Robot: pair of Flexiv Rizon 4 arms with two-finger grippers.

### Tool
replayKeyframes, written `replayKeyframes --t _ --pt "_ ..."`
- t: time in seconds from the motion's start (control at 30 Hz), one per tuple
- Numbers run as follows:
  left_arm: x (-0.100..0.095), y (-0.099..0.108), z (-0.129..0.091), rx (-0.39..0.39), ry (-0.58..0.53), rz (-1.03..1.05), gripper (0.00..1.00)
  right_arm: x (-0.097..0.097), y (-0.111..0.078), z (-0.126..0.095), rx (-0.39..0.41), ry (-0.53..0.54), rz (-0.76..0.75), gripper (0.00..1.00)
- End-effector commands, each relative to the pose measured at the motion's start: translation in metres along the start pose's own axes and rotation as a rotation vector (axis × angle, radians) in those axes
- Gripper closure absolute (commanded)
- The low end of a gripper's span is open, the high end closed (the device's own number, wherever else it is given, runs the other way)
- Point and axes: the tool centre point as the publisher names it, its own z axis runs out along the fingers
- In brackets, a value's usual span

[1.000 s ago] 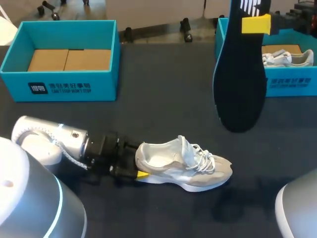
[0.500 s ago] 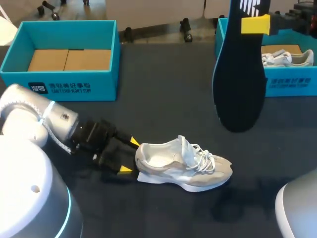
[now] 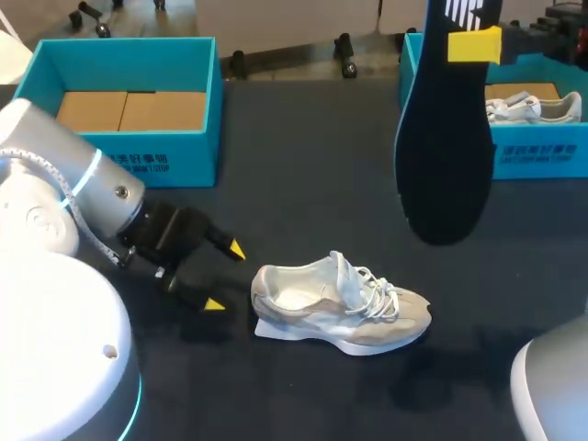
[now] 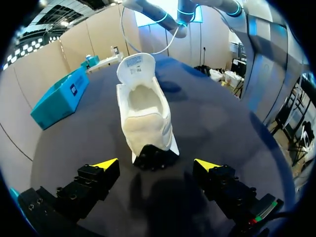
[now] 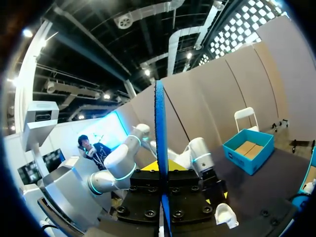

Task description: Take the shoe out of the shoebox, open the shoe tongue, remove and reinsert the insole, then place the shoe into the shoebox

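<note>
Left jaws backed off shoe (image 3: 340, 308), insole (image 3: 446, 147) aloft

Place: a robotics lab — a test station.
Desk: one wide dark-grey desk (image 3: 312, 156).
Arms: a silver-white jointed left robot arm (image 3: 64, 197) and a grey right robot arm (image 3: 551, 386) at its near edge.
Boxes: an open teal cardboard shoebox (image 3: 119, 161) and a second teal shoebox (image 3: 542, 147) — at its far corners.

Clear gap between my left gripper (image 3: 225, 277), fingers spread, and the shoe (image 3: 340, 308) heel; hanging insole (image 3: 446, 156) blocks the far right.
</note>
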Motion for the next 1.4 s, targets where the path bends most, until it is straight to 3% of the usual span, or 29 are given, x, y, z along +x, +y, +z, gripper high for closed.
replayKeyframes --t 0.03,0.27,0.53,0.73,0.97,1.4 --pt "0.004 -0.004 -0.005 -0.092 -0.005 -0.001 0.00 -0.002 0.003 0.002 0.006 0.002 0.001 1.00" --pt "0.004 -0.004 -0.005 -0.092 -0.005 -0.001 0.00 -0.002 0.003 0.002 0.006 0.002 0.001 1.00" --pt "0.000 -0.024 -0.007 -0.337 -0.039 -0.036 0.00 -0.002 0.003 0.002 0.006 0.002 0.001 1.00" --pt "-0.001 -0.032 -0.008 -0.389 0.079 -0.102 0.00 -0.002 0.003 0.002 0.006 0.002 0.001 1.00" --pt "-0.001 -0.029 -0.007 -0.518 0.031 -0.069 0.00 -0.002 0.003 0.002 0.006 0.002 0.001 1.00" --pt "-0.001 -0.029 -0.005 -0.587 -0.004 -0.152 0.00 -0.002 0.003 0.002 0.006 0.002 0.001 1.00"
